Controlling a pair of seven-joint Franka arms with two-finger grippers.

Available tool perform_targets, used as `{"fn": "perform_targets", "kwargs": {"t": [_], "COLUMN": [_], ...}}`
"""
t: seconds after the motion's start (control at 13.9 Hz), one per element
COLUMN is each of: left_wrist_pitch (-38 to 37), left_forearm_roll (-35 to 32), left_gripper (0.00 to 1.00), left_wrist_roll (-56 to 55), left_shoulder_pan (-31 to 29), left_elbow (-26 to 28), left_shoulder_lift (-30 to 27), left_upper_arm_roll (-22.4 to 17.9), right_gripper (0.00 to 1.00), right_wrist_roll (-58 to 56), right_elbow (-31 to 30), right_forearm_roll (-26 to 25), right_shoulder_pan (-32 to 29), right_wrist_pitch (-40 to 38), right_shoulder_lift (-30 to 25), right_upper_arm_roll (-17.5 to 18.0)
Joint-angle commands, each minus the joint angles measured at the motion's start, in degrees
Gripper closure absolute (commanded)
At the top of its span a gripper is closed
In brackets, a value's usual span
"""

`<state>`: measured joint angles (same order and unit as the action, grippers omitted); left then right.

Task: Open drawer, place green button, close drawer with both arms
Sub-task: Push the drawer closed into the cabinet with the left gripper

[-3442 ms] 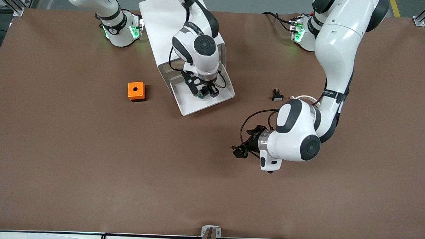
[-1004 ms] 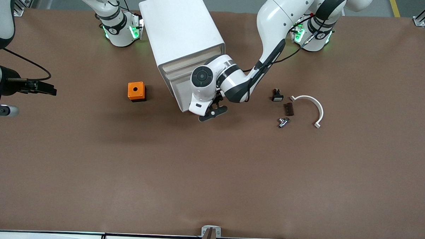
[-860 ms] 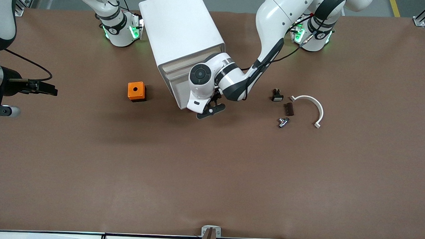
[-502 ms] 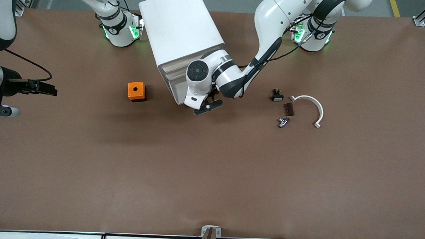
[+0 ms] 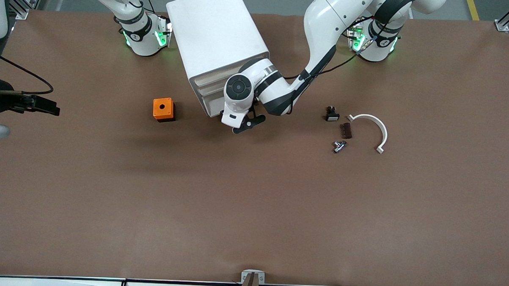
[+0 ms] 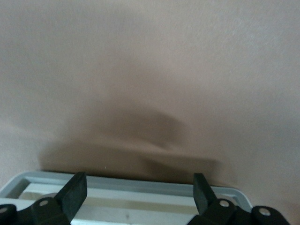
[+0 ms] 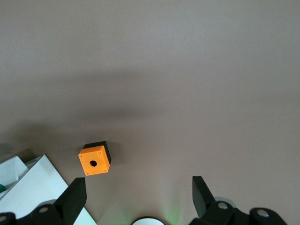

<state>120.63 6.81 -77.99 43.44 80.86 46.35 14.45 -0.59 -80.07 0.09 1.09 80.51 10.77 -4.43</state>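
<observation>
The right claw (image 5: pixel 48 108) hangs in the air over the bench (image 5: pixel 252 210), at the right arm's end. Part of that arm is cut off by the edge of the front view. In the right wrist view its two fingers (image 7: pixel 75 199) are spread wide with nothing between them. This arm is moving.

Next comes the orange box (image 5: pixel 163 109) with a hole in its top, sitting alone on the bench. The right wrist view shows it too (image 7: pixel 94 159).

Then comes the tall white cabinet (image 5: pixel 218 40). Its drawers face the front camera, and the drawer (image 5: pixel 209 105) fronts look almost pushed in. The left arm covers part of them, so it is hard to tell which drawer is which. The button cannot be seen anywhere.

The left claw (image 5: pixel 246 123) is low, right in front of the cabinet. In the left wrist view its fingers (image 6: pixel 74 194) are wide apart and hold nothing, with a white drawer rim (image 6: pixel 126 183) just beside the tips.

Toward the left arm's end lie a small black part with a white face (image 5: pixel 332 115), a dark brown piece (image 5: pixel 346 130), a little metal piece (image 5: pixel 339 146) and a curved white band (image 5: pixel 375 127).
</observation>
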Motion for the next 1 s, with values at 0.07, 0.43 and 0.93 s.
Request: {"fn": "perform_targets", "kwargs": {"t": [0.07,0.43,0.93], "left_wrist_pitch": [0.2,0.2,0.3], "left_forearm_roll": [3.8,7.5,12.1], "left_gripper": [0.00,0.00,0.00], "left_wrist_roll": [-0.8,-0.8,-0.7], "left_shoulder_pan": [0.0,0.2,0.2], "left_elbow": [2.0,2.0,2.0], "left_shoulder_lift": [-1.3,-0.8,-0.7], "left_upper_arm_roll": [0.7,0.8,1.7], "right_gripper": [0.00,0.00,0.00], "right_wrist_roll": [-0.5,-0.5,-0.6], "right_elbow": [3.3,3.7,3.5], "right_forearm_roll": [-0.2,0.4,1.8], "right_shoulder_pan": [-0.8,-1.3,-2.7], "right_wrist_pitch": [-1.4,-5.8,-4.3], "right_shoulder_lift": [0.1,-0.9,-3.3], "right_upper_arm_roll": [0.3,0.3,0.9]}}
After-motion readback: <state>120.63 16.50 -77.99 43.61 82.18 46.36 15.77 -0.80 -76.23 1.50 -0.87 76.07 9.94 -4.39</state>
